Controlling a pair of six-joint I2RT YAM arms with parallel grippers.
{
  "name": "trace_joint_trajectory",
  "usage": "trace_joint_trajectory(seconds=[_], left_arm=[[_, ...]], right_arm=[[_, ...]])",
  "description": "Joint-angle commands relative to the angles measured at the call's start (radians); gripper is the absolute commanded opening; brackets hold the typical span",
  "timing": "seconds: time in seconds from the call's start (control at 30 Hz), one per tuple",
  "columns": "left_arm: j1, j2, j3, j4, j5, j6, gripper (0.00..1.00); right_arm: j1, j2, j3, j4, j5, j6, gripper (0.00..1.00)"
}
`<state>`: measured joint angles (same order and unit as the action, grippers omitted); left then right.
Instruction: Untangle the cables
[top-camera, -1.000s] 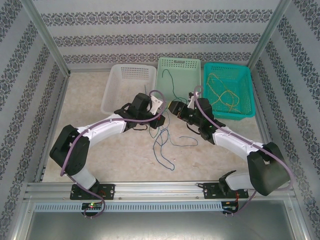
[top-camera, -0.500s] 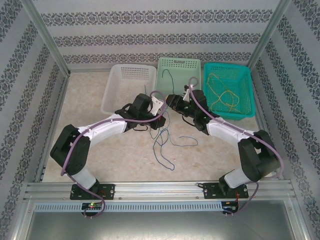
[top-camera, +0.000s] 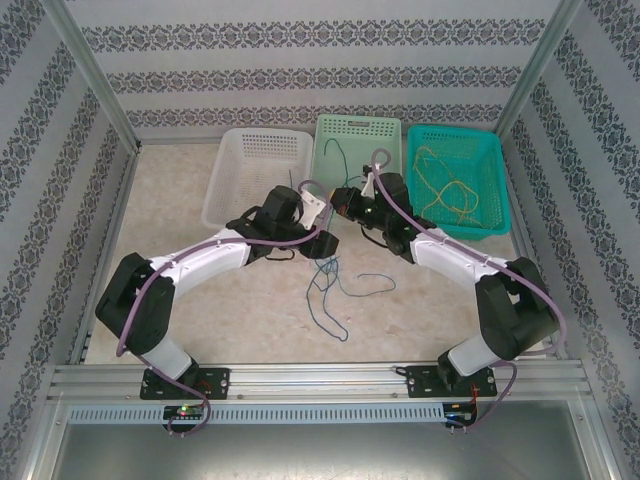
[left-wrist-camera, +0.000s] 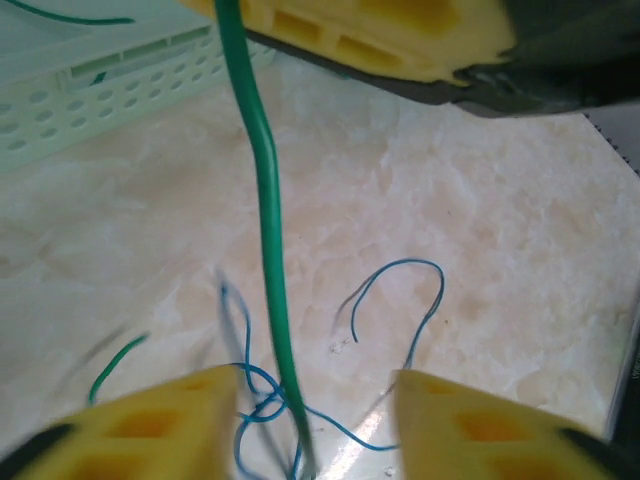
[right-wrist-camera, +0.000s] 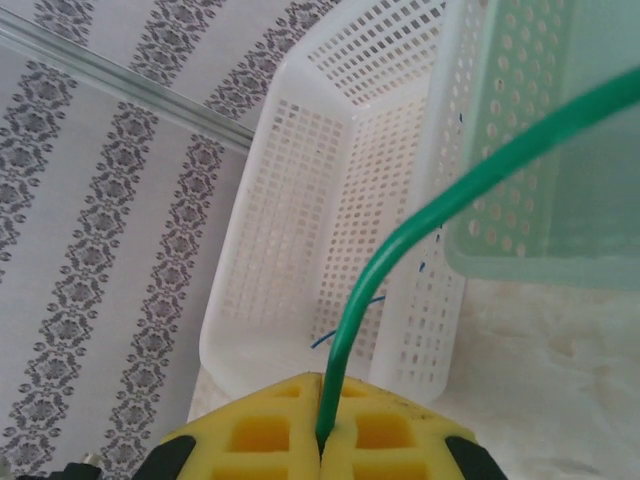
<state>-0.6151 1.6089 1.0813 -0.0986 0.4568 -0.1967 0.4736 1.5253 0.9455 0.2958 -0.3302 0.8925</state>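
Note:
My right gripper (right-wrist-camera: 322, 440) is shut on a green cable (right-wrist-camera: 400, 250), which rises from between its yellow pads and arcs away to the right. In the left wrist view the same green cable (left-wrist-camera: 268, 230) hangs down between my left gripper's (left-wrist-camera: 310, 405) spread fingers, and the jaws are open and off it. The right gripper's yellow fingers (left-wrist-camera: 380, 40) sit just above. Dark blue cables (left-wrist-camera: 400, 300) lie looped and knotted on the table beneath. From above, the left gripper (top-camera: 325, 243) and right gripper (top-camera: 338, 203) are close together over the blue cables (top-camera: 325, 295).
Three baskets stand at the back: a white one (top-camera: 250, 180), a light green one (top-camera: 375, 135) with a thin cable in it, and a teal one (top-camera: 490, 190) holding yellow cables (top-camera: 445, 185). Metal frame rails border the table.
My left gripper has opened and let go of the green cable. The right gripper moved left towards the baskets and shut on that cable.

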Motion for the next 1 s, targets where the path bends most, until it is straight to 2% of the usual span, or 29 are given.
trace_joint_trajectory(seconds=[0.0, 0.07, 0.23, 0.43, 0.53, 0.67, 0.8, 0.97], left_arm=[[-0.005, -0.047, -0.007, -0.03, -0.094, -0.006, 0.9], [-0.004, -0.072, -0.028, -0.025, -0.133, -0.007, 0.99], [0.003, -0.106, -0.05, -0.005, -0.148, -0.006, 1.0], [0.01, -0.11, -0.057, 0.013, -0.181, -0.05, 1.0], [0.015, -0.134, -0.085, 0.068, -0.171, -0.068, 1.0], [0.016, -0.117, -0.071, 0.069, -0.162, -0.076, 1.0], [0.017, -0.043, 0.009, -0.002, -0.144, -0.112, 0.98], [0.019, 0.016, 0.043, 0.067, -0.098, -0.184, 0.97]], right_arm=[[0.004, -0.065, 0.101, -0.118, 0.016, -0.108, 0.0], [0.009, -0.094, 0.152, -0.218, 0.038, -0.183, 0.0], [0.011, -0.169, 0.215, -0.364, 0.089, -0.278, 0.0], [-0.009, -0.263, 0.225, -0.376, 0.123, -0.29, 0.0], [-0.052, -0.285, 0.23, -0.342, 0.078, -0.243, 0.0], [-0.054, -0.245, 0.325, -0.483, 0.014, -0.291, 0.0], [-0.049, -0.273, 0.269, -0.4, -0.011, -0.262, 0.0], [-0.037, -0.295, 0.249, -0.393, -0.036, -0.288, 0.0]])
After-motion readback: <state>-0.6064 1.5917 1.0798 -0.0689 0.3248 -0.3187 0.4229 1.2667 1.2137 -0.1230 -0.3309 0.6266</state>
